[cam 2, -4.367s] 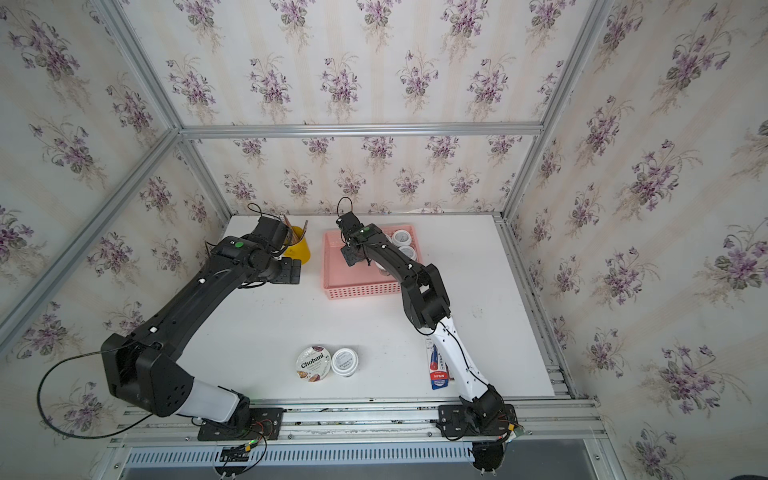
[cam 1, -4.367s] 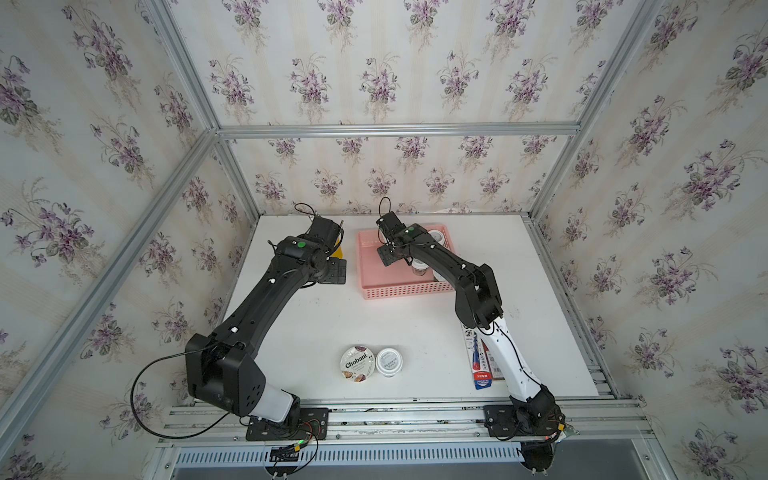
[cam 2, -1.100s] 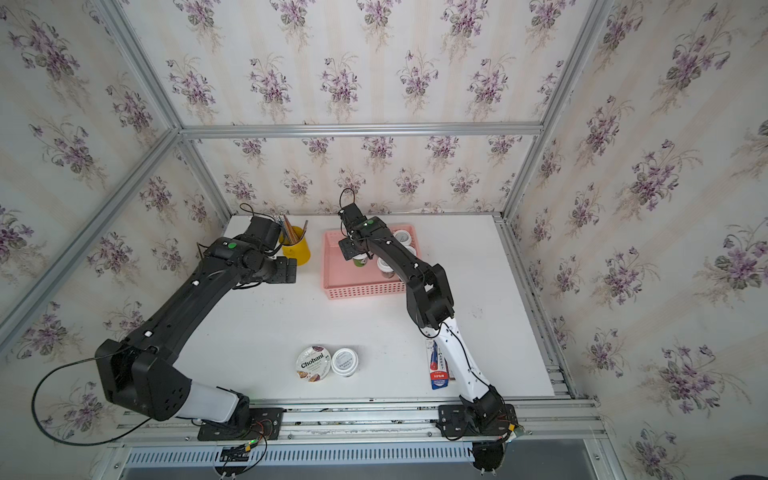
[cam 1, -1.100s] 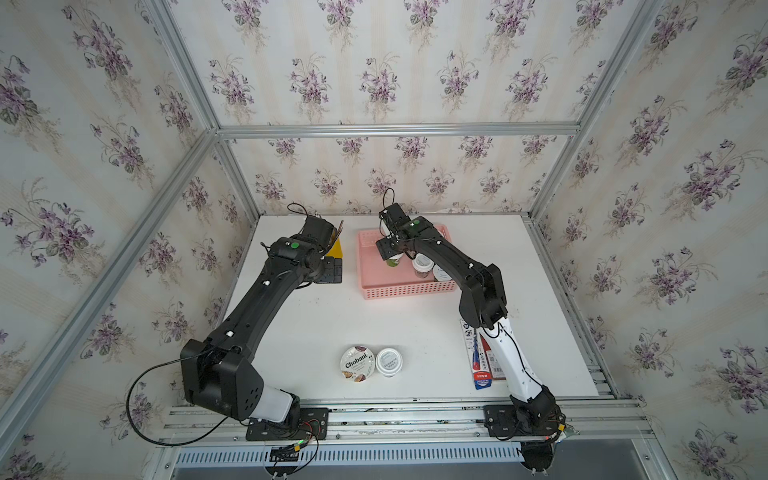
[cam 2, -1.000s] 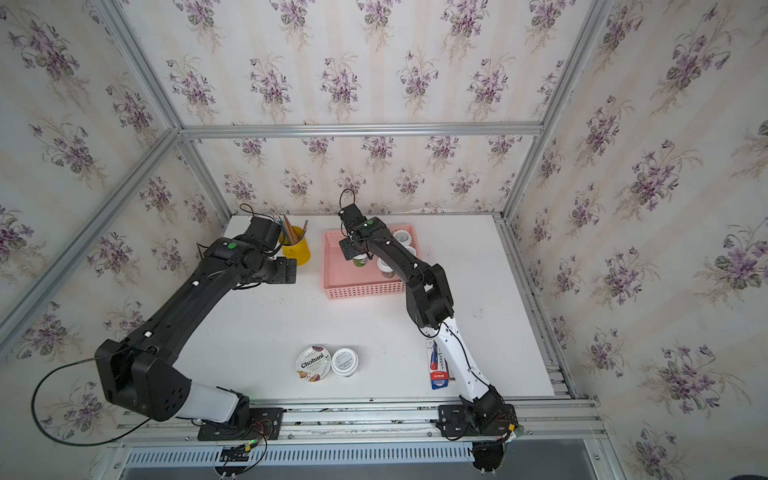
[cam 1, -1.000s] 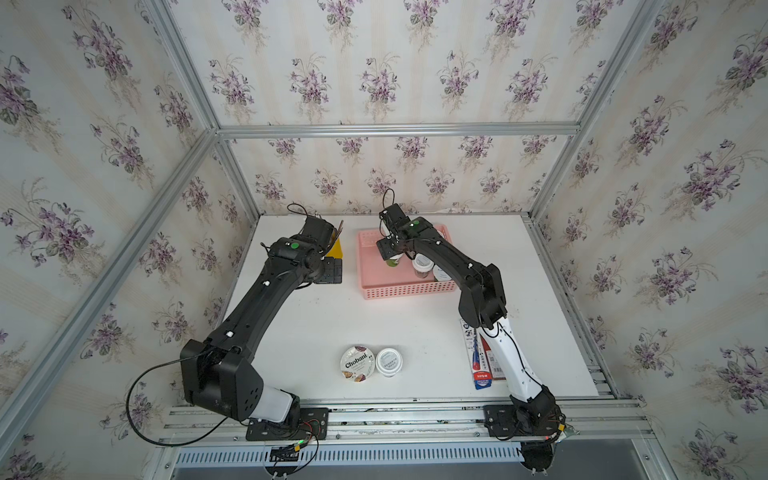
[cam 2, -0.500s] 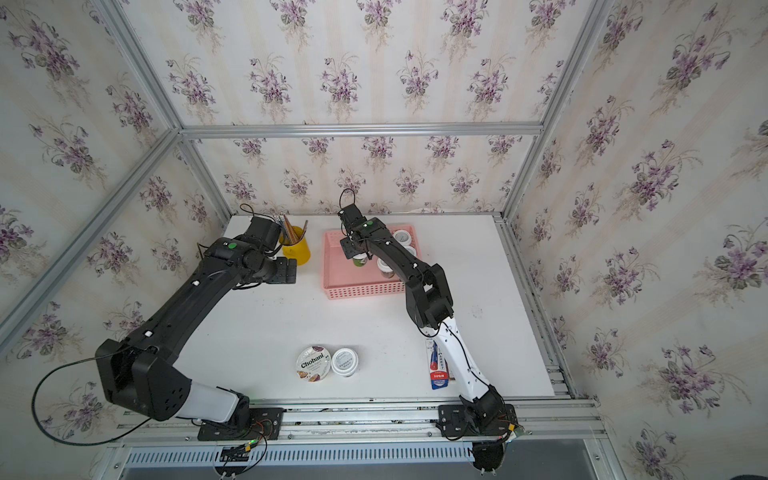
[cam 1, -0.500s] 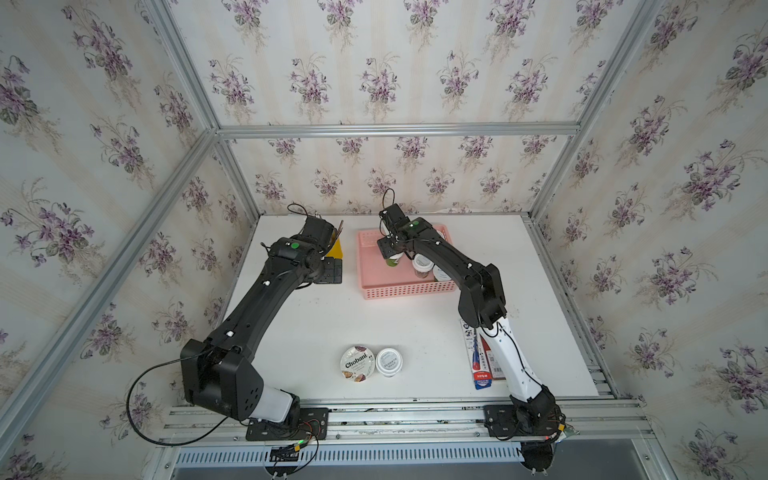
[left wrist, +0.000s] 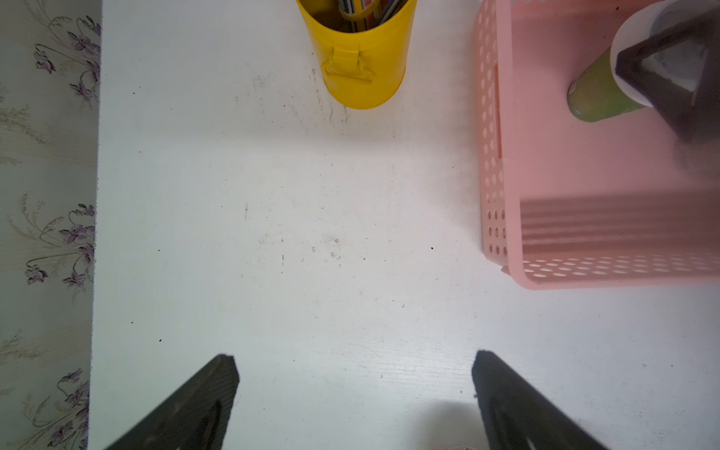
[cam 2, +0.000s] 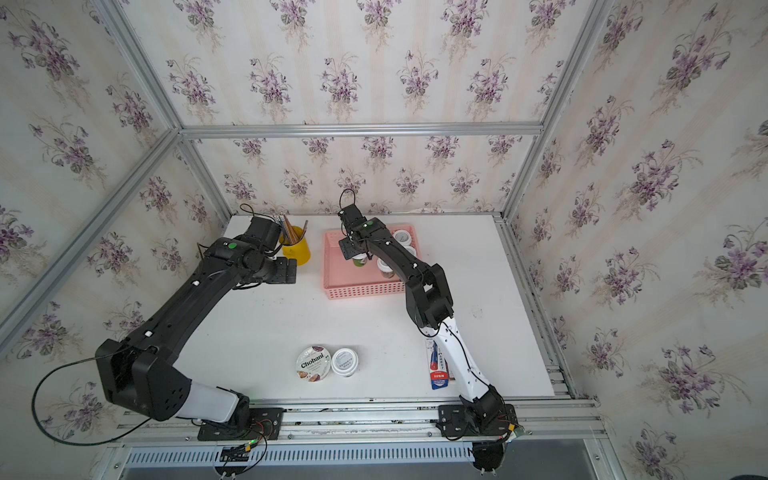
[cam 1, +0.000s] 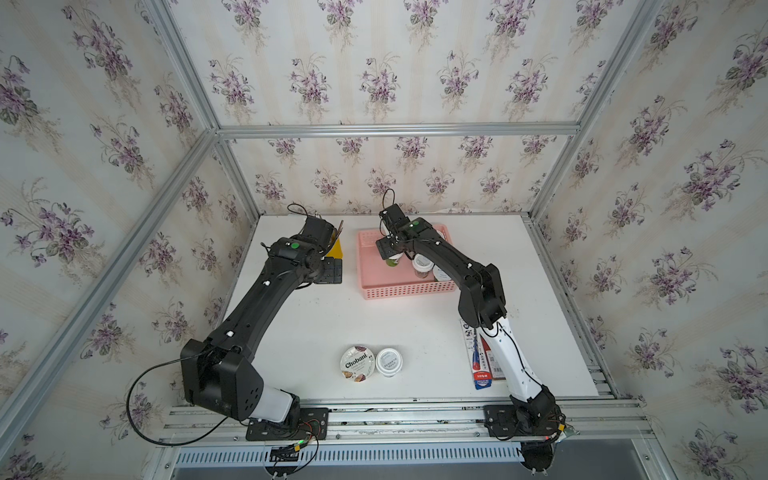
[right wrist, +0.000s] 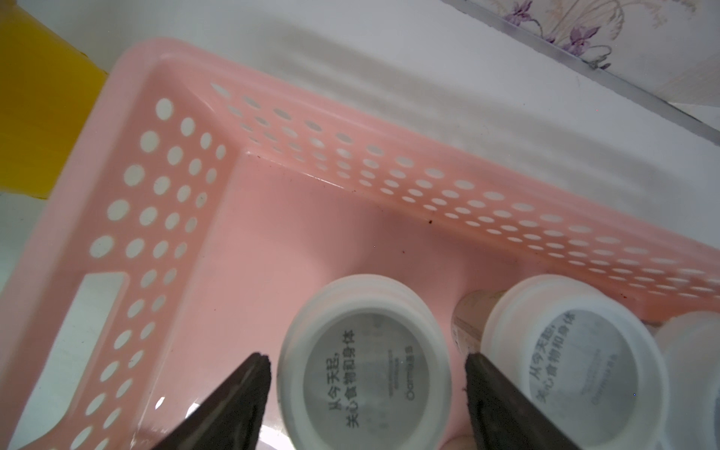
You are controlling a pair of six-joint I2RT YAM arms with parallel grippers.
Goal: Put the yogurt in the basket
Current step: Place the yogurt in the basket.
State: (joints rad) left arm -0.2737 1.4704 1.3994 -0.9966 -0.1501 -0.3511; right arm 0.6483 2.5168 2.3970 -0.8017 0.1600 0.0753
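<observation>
The right pincer (right wrist: 367,356) stands open astride a white-lidded yogurt cup (right wrist: 362,374) in the pink basket (right wrist: 163,187), narrow gaps either side. The left pincer (left wrist: 354,356) gapes empty over the desk (left wrist: 272,233). Lower centre in both top views, the Chobani cup (cam 1: 357,363) and a second cup (cam 1: 389,361) stand side by side.

We see yogurt cups (right wrist: 364,370) upright in the pink basket (right wrist: 156,218); the Chobani cup (cam 1: 357,363) and a smaller cup (cam 1: 389,362) touch outside.

Between the spread fingers of the right gripper (right wrist: 367,364) sits a white-lidded cup (right wrist: 350,307), slim gaps either side; a neighbouring cup (right wrist: 572,350) crowds one finger. Ahead, the basket (right wrist: 167,202) floor lies bare up to its perforated corner walls
</observation>
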